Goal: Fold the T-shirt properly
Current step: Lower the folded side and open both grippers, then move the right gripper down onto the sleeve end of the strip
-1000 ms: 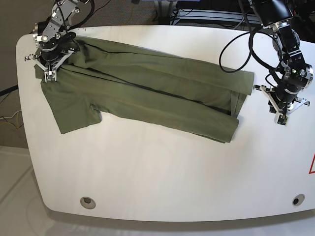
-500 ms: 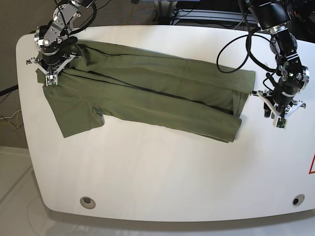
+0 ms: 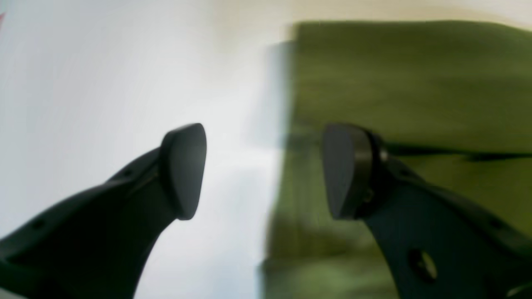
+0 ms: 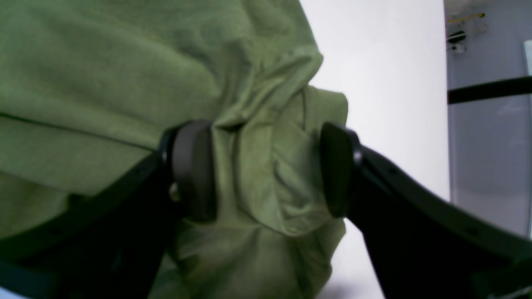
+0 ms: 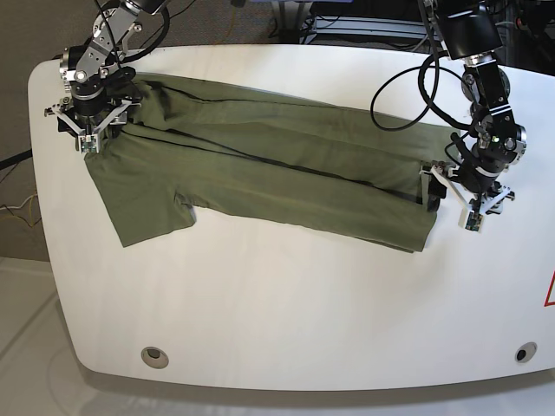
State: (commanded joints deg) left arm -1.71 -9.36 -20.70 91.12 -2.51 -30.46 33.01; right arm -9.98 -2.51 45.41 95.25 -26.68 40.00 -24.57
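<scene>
White tabletop [image 5: 286, 303] fills the base view, with cables and dark equipment along the upper edge. Across it lies the T-shirt [image 5: 260, 165], folded lengthwise into a long band whose axis runs from the upper left of the frame down to the right, 1 sleeve jutting toward the lower left. Only the right wrist view shows the right tool [image 4: 266, 170] spread wide around a bunched ridge of cloth, its left pad touching the fabric. The blurred left wrist view shows the left tool [image 3: 264, 170] spread wide, straddling the shirt's edge; whether it touches the cloth cannot be told.
</scene>
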